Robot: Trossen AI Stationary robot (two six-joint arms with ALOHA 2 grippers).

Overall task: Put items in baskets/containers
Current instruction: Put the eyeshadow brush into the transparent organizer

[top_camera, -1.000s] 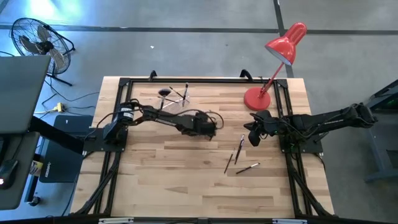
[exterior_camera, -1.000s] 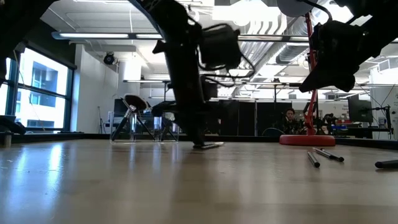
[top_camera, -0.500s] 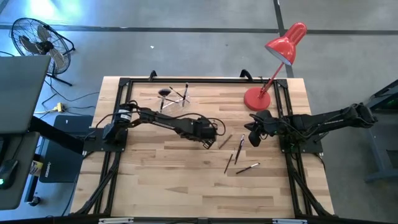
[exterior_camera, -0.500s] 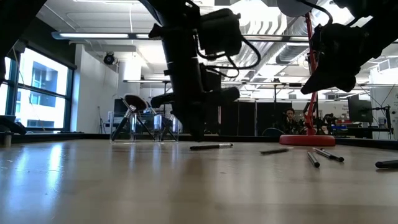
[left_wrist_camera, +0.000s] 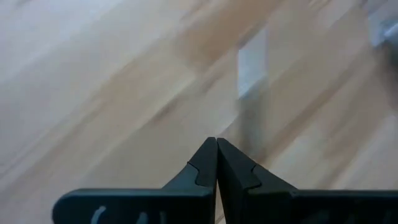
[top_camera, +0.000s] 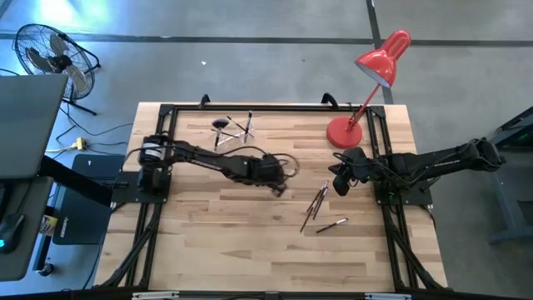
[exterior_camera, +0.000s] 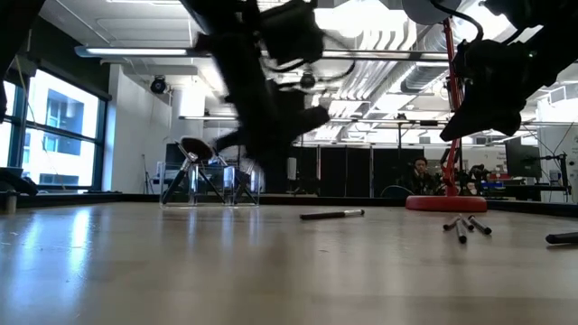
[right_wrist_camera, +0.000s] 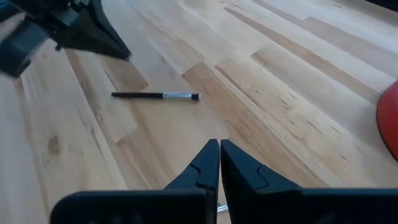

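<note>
My left gripper hangs shut above the middle of the table with nothing between its fingers. One slim dark brush lies flat on the wood just beside it, toward the right. Several more brushes lie in a loose bunch farther right, and one lies nearer the front edge. The clear holder stands at the far left with brushes sticking out of it, among them a fan head. My right gripper waits shut above the bunch, at the right.
A red desk lamp stands on its round base at the far right corner, its stem rising behind my right arm. A black frame edges the table. A floor fan stands off the table at the far left.
My left gripper has risen from the tabletop, staying shut. The brush that lay at its fingertips stays flat on the wood and has shifted a little to the right. Another loose brush has rolled right into the bunch.
</note>
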